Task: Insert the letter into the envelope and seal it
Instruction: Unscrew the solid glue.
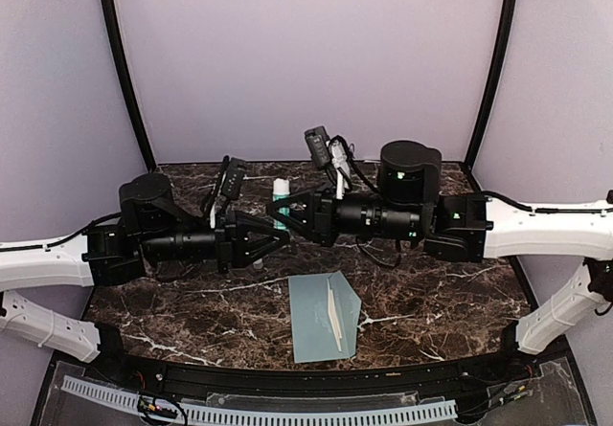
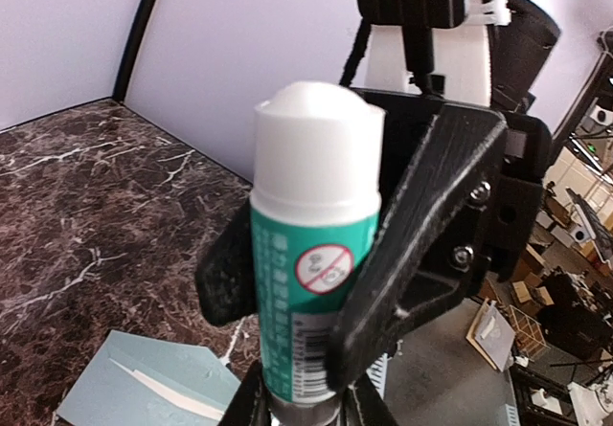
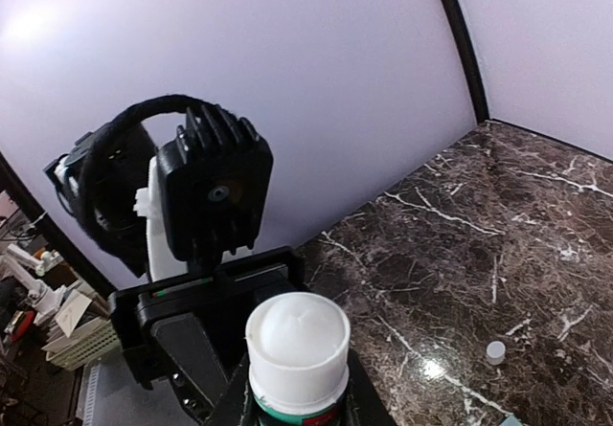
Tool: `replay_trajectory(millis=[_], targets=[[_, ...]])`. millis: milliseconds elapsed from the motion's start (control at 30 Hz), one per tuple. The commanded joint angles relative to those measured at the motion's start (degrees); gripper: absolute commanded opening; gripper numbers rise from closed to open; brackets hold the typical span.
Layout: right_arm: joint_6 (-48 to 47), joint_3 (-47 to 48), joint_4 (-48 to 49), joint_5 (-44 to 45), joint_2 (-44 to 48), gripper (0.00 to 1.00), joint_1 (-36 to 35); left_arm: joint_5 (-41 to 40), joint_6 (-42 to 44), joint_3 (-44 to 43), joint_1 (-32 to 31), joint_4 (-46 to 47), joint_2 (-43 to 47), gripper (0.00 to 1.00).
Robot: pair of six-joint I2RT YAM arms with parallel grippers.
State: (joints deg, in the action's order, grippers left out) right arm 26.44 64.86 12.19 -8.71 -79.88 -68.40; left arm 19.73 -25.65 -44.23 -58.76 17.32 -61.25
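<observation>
The pale grey-teal envelope (image 1: pixel 316 319) lies flat near the table's front edge, its pointed flap open to the right and showing a thin white strip. Its corner also shows in the left wrist view (image 2: pixel 144 388). The letter is not in view. A white-and-green glue stick (image 1: pixel 280 196) stands upright between both arms above the table, uncapped, with white glue exposed (image 3: pixel 297 335). My left gripper (image 1: pixel 281 238) (image 2: pixel 311 405) is shut on its grey base. My right gripper (image 1: pixel 283 212) (image 3: pixel 297 409) is shut on its green body (image 2: pixel 306 282).
A small white cap (image 3: pixel 494 352) lies on the dark marble table (image 1: pixel 431 302) near the middle. Lilac walls and black corner poles close in the back and sides. Both arms span the table's middle, above and behind the envelope.
</observation>
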Motion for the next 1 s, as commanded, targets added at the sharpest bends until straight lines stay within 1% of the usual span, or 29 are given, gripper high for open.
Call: replay_trajectory(millis=[0,133,333,433,500,567,700,767,833,867,967], targets=[[-0.3,7.1,-7.3,11.6,-5.2,0.0,-4.3,-12.4,2.0,-1.4,0.5,-6.2,0.3,0.0],[1.9,11.4,-11.2,18.5,-8.8,0.0,-6.1,-15.7,1.7,-1.3,0.5,-7.8,0.2,0.0],[3.1,14.9,-14.7,23.1,-11.8,0.0,-7.2,-17.1,1.8,-1.4,0.5,-7.8,-0.3,0.0],[3.4,15.1,-15.1,23.8,-11.7,0.03,-7.1,-16.8,1.8,-1.6,0.6,-7.6,-0.5,0.0],[3.4,14.6,-14.6,23.4,-10.9,0.09,-7.1,-15.9,1.5,-1.3,0.6,-6.7,-0.2,0.0],[3.2,13.4,-13.2,22.4,-9.0,0.2,-7.1,-14.4,0.6,-0.2,0.5,-4.8,0.7,0.0],[1.9,8.6,-8.6,19.6,-3.6,0.48,-6.5,-13.0,-1.4,2.5,0.7,-1.6,3.9,0.0],[1.4,6.9,-7.7,18.6,-1.2,0.59,-5.9,-11.8,-1.8,3.2,0.7,-1.5,5.3,0.0],[1.1,4.7,-6.0,16.1,1.6,0.66,-4.9,-9.8,-2.4,3.8,0.8,-1.0,6.4,0.0],[1.5,3.2,-4.8,14.2,2.7,0.67,-4.1,-9.0,-2.9,4.1,0.8,-0.3,6.9,0.0],[4.3,-2.3,2.0,3.9,5.5,0.69,0.2,-3.2,-3.8,4.3,1.0,1.2,7.0,0.0]])
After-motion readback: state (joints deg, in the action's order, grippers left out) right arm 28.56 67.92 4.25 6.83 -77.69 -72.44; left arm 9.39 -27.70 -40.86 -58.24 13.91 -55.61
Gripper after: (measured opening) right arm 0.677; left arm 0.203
